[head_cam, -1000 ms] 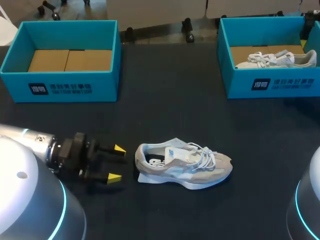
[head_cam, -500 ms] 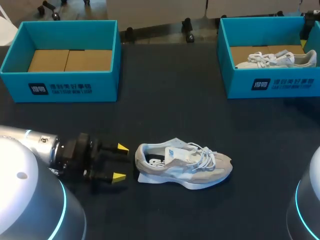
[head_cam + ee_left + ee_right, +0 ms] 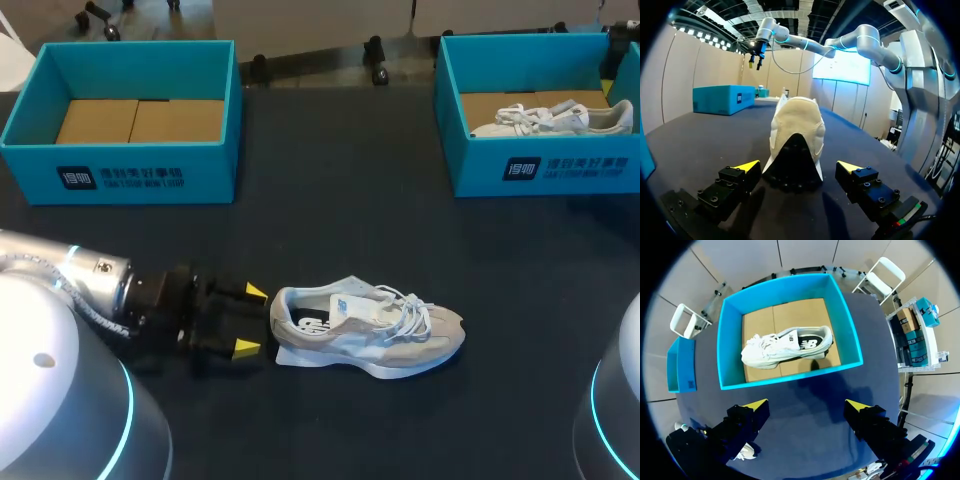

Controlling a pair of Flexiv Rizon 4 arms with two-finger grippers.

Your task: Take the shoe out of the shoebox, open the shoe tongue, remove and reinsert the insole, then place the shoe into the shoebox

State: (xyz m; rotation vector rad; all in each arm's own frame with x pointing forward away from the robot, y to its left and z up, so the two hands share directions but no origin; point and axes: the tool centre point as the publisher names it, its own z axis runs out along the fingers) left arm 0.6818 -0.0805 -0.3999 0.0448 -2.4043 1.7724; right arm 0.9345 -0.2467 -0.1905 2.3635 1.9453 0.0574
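One shoe (image 3: pixel 368 325) lies on its sole just ahead of your left gripper (image 3: pixel 247 320) in the head view, heel toward the spread fingers, which touch nothing. It looks light, soft in the upper and stiffer at the heel; pinch it there. From the left wrist, the shoe (image 3: pixel 795 130) shows its heel just ahead of the open tips, untouched. From the right wrist, your right gripper (image 3: pixel 806 405) hangs wide open, empty, above a box (image 3: pixel 790 374) holding a second shoe (image 3: pixel 785 347).

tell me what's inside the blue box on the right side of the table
One white shoe lies in the right shoebox on its brown cardboard floor, nothing else. The right wrist view looks straight in; only the floor under the shoe is covered.
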